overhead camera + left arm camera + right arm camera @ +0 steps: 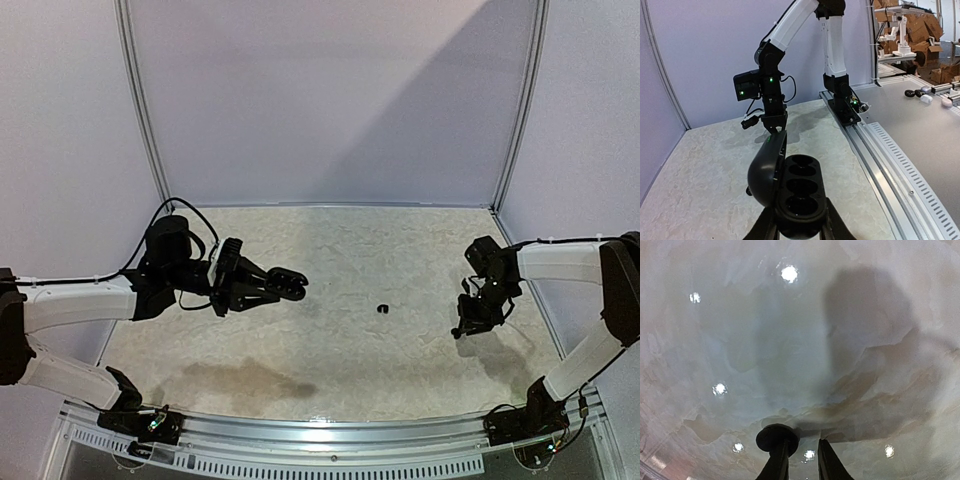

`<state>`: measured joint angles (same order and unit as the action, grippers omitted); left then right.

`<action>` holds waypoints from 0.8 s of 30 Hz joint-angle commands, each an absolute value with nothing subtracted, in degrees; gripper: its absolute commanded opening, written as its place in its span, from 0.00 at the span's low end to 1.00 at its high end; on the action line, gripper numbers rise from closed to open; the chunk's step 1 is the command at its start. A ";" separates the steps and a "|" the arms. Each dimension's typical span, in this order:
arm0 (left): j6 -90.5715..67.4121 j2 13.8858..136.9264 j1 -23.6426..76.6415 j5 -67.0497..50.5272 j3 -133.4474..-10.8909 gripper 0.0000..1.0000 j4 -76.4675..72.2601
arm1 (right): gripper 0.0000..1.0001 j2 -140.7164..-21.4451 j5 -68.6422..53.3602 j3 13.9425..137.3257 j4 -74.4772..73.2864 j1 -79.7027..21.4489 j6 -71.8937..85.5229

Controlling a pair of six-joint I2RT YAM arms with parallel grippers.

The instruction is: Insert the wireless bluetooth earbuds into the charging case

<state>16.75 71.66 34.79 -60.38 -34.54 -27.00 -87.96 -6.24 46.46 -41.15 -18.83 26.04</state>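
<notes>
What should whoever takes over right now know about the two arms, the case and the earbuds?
Left gripper: jaws shut on the charging case, lid open, held above the table; its wells look empty.
Right gripper: pointing down over the table's right side, jaws nearly together. A small black round thing sits at one fingertip, maybe an earbud; grip unclear.
One black earbud lies on the table between the arms.
Done: case lifted and open.
Left: no earbud seated yet.
</notes>
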 commanded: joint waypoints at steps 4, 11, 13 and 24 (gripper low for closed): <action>18.09 71.27 35.68 -59.85 -34.49 0.00 -25.37 | 0.20 -89.04 -12.38 44.81 -35.56 -21.11 26.36; 18.54 71.42 35.68 -59.74 -34.59 0.00 -24.92 | 0.20 -89.25 -13.59 45.00 -35.59 -23.48 26.78; 18.70 71.47 35.68 -59.69 -34.63 0.00 -24.71 | 0.18 -89.36 -13.60 45.00 -35.81 -23.83 26.85; 19.41 71.30 35.68 -59.67 -34.99 0.00 -23.69 | 0.08 -89.41 -13.90 45.28 -36.10 -24.49 26.98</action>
<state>18.50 71.66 34.79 -59.57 -34.54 -24.88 -88.33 -13.61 46.24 -35.11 -24.21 26.74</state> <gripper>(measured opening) 0.255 0.096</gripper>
